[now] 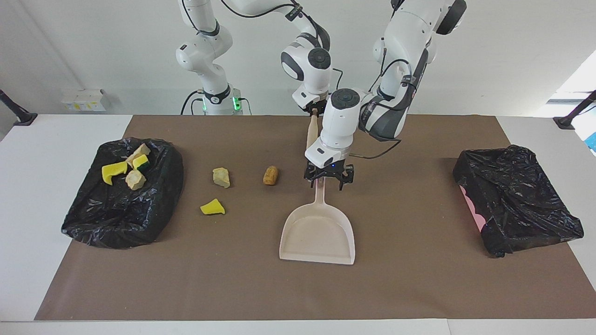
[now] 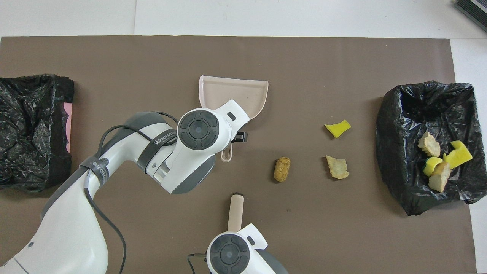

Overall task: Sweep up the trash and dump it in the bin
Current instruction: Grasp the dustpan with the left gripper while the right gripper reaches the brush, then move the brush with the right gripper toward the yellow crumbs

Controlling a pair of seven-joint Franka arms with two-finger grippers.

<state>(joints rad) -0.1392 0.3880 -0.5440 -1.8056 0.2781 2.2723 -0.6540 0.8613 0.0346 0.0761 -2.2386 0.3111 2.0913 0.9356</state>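
Note:
A beige dustpan [image 1: 318,234] lies mid-table, its handle [image 1: 320,191] pointing toward the robots. My left gripper [image 1: 328,180] stands open, its fingers to either side of the handle's end. My right gripper [image 1: 315,110] is shut on the top of the beige brush handle [image 1: 311,131]; the bristles are hidden by the left wrist. Three pieces of trash lie on the mat toward the right arm's end: an orange-brown cylinder [image 1: 270,175], a beige chunk [image 1: 221,177] and a yellow sponge piece [image 1: 213,207]. Several more scraps [image 1: 129,168] lie in the black-bagged bin [image 1: 116,211].
A second black-bagged bin [image 1: 517,200] with a pink side stands at the left arm's end of the table. A brown mat [image 1: 298,288] covers the white table. In the overhead view the left arm's wrist [image 2: 198,131] covers part of the dustpan [image 2: 236,89].

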